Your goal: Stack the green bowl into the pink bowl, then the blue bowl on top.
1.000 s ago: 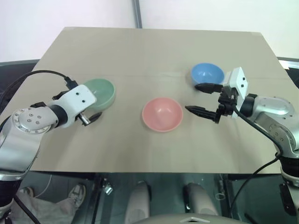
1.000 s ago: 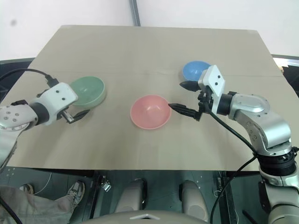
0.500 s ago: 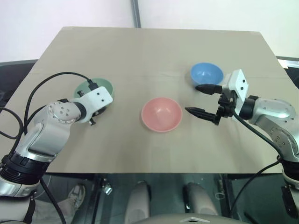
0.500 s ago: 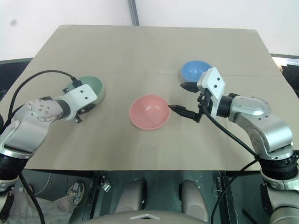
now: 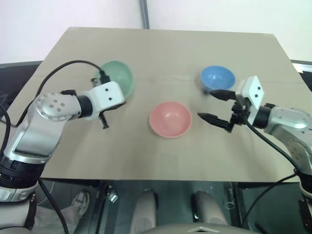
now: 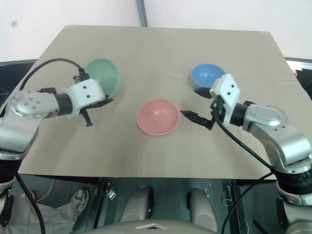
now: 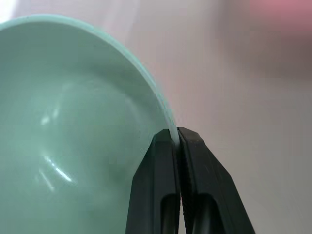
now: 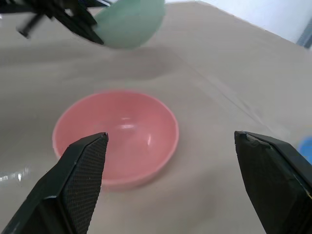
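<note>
Green bowl (image 5: pixel 118 77) sits upper left of the frame, tilted and lifted off the desk (image 5: pixel 170 53) — left tool (image 7: pixel 176 137) is clamped on its rim, fingers pinched together on the edge. Pink bowl (image 5: pixel 169 119) is upright at mid-frame on the desk. Blue bowl (image 5: pixel 217 78) is upper right, upright. Right tool (image 5: pixel 213 105) hovers between the pink and blue bowls, fingers spread wide apart, holding nothing.

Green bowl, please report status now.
Left gripper shut on green bowl rim, bowl lifted. Right gripper open beside pink bowl. Path clear.
</note>
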`<state>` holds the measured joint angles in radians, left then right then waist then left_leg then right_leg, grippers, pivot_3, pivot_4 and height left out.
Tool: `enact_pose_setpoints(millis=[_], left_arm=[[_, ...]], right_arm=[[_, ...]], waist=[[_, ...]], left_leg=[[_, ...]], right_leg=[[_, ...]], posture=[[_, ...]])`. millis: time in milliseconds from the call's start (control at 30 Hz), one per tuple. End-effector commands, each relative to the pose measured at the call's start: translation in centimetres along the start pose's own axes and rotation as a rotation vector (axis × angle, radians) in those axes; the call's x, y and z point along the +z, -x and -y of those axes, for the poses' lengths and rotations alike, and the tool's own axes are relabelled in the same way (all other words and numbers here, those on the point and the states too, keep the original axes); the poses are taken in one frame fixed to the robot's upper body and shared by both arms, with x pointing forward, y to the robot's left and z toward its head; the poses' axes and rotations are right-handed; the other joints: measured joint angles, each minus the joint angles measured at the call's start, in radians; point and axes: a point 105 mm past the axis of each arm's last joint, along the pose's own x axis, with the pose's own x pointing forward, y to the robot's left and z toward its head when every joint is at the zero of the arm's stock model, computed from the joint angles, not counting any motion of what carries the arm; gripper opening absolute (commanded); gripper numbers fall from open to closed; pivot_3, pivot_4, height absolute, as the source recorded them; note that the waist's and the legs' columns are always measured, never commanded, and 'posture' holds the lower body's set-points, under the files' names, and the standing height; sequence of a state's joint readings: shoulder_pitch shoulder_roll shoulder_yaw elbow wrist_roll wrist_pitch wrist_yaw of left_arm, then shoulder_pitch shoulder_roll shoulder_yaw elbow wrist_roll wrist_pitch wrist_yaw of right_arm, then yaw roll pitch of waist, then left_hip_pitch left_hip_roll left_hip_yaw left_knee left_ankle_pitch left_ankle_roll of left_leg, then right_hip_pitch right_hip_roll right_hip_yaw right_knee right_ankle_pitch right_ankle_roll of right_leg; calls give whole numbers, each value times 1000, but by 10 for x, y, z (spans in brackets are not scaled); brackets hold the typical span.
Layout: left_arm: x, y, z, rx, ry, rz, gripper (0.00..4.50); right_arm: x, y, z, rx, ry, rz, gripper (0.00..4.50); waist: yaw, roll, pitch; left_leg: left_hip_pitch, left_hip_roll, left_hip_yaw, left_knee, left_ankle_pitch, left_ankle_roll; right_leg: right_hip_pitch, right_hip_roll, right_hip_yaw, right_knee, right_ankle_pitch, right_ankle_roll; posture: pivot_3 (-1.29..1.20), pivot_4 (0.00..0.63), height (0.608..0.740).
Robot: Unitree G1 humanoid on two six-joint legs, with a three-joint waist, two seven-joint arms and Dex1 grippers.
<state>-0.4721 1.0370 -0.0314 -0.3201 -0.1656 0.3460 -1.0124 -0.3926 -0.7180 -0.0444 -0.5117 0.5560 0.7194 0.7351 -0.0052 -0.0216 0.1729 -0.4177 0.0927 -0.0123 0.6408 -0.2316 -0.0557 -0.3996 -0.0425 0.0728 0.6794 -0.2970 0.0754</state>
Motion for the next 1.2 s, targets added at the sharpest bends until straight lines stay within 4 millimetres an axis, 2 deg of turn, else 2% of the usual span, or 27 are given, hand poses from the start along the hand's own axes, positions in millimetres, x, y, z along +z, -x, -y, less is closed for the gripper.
enact_pose_setpoints(millis=[33,133,367,600,700,800,833,933,1000,1033,1067,1133,1200], left_arm=[[43,11,5,-124,-132,214,77],[54,11,14,-279,-199,271,77],[45,-15,16,-498,-318,210,77],[45,-41,23,-628,-375,234,77],[44,-47,28,-686,-408,225,949],[53,-46,23,-675,-403,265,2480],[58,-44,16,-659,-380,281,2822],[75,-36,-14,-579,-255,321,2822],[85,-35,-48,-464,-167,336,2822],[89,-37,-71,-361,-141,339,2822],[90,-41,-94,-249,-136,320,2822],[79,-58,-121,-76,-226,188,2822],[66,-78,-124,-30,-370,73,2822]], right_arm=[[8,20,0,-45,38,4,4500],[3,37,-1,-83,30,-26,4500],[-16,73,-26,-114,-38,-119,4500],[-15,82,-32,-179,-35,-115,4500],[-14,81,-33,-186,-26,-115,4500],[-13,81,-34,-192,-19,-117,4500],[-12,81,-34,-196,-18,-115,4500],[-12,81,-34,-211,-15,-112,4500],[-11,80,-33,-225,-15,-103,4500],[-11,78,-31,-232,-16,-95,4500],[-9,76,-29,-243,-12,-83,4500],[-7,71,-23,-259,-17,-59,4500],[-6,68,-19,-272,-15,-50,4500]], waist=[[-1,0,0],[1,0,0],[3,0,0],[-8,0,0],[-7,0,0],[-8,0,0],[-7,0,0],[-5,0,0],[-2,-1,1],[-3,-1,1],[-4,-1,1],[-6,-1,1],[-8,0,0]], left_leg=[[0,0,0,0,0,0],[0,0,0,1,0,0],[2,0,-1,6,0,0],[2,0,-2,11,0,0],[2,0,-3,11,0,0],[1,0,-3,11,0,0],[1,0,-4,10,0,0],[1,0,-5,11,0,0],[0,0,-5,11,0,0],[0,-1,-7,12,0,0],[0,-1,-8,12,0,0],[1,-2,-11,13,0,0],[2,-2,-12,12,0,0]], right_leg=[[0,0,0,0,0,0],[0,0,0,1,0,0],[5,0,0,2,0,1],[7,1,0,2,1,3],[8,1,0,2,1,3],[8,1,0,2,1,3],[8,1,0,2,1,2],[8,2,-1,2,1,2],[8,2,-1,2,1,3],[8,2,-1,2,1,3],[9,3,-1,2,1,3],[11,4,-1,1,1,3],[14,5,-1,-1,1,3]], posture=[[0,150,740],[0,150,740],[0,150,740],[0,150,740],[0,150,740],[0,150,740],[0,150,740],[0,150,740],[0,150,740],[0,150,740],[0,150,740],[0,150,740],[0,150,740]])
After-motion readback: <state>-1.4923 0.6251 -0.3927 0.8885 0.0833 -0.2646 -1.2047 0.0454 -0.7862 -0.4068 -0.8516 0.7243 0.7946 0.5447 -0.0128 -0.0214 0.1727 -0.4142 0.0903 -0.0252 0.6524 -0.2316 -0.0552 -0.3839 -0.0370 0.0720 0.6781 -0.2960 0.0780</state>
